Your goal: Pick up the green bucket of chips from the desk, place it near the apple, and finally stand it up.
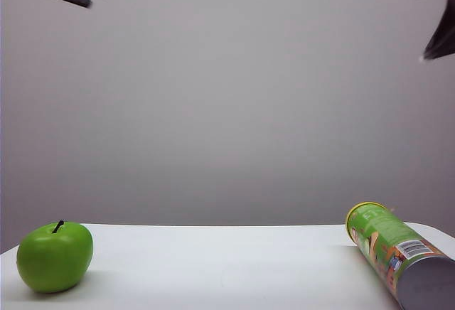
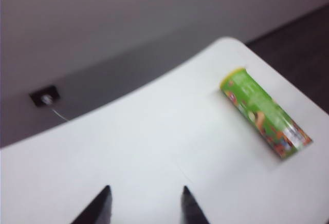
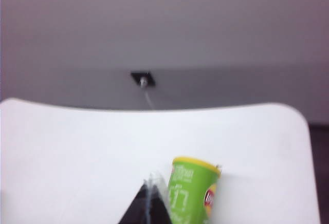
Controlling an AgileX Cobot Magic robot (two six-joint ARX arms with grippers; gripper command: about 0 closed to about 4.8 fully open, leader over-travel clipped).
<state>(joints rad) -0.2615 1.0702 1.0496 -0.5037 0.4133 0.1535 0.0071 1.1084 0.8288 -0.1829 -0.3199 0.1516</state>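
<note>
Green chip can (image 1: pixel 398 257) is lying on its side at the near right corner of the white counter (image 1: pixel 213 267), yellow lid (image 1: pixel 362 210) pointing toward the far wall, silver base (image 1: pixel 430 285) nearest the exterior camera. Barcode and printed chip pictures are showing on the upward side. Nothing is touching it.

Green apple (image 1: pixel 55 256) is sitting upright at the near left edge of the counter, dark stem (image 1: pixel 57 226) tilting slightly right. Apple and can are well apart, with bare counter between them.

Left gripper (image 2: pixel 146 198) is hanging high over the left side of the counter, seen at the top left of the exterior view; its jaws are standing apart with bare counter showing between the two dark tips, holding nothing. From its wrist view the can is lying off to the side, far from the tips.

Right gripper (image 3: pixel 149 193) is hanging high at the right, above the can; its jaws are pressed together into a single dark point, empty. In its wrist view the point is overlapping the can's lid end, but it is sitting well above the can.

A dark wall socket (image 3: pixel 142 79) with a thin cable is showing behind the counter's far edge.
</note>
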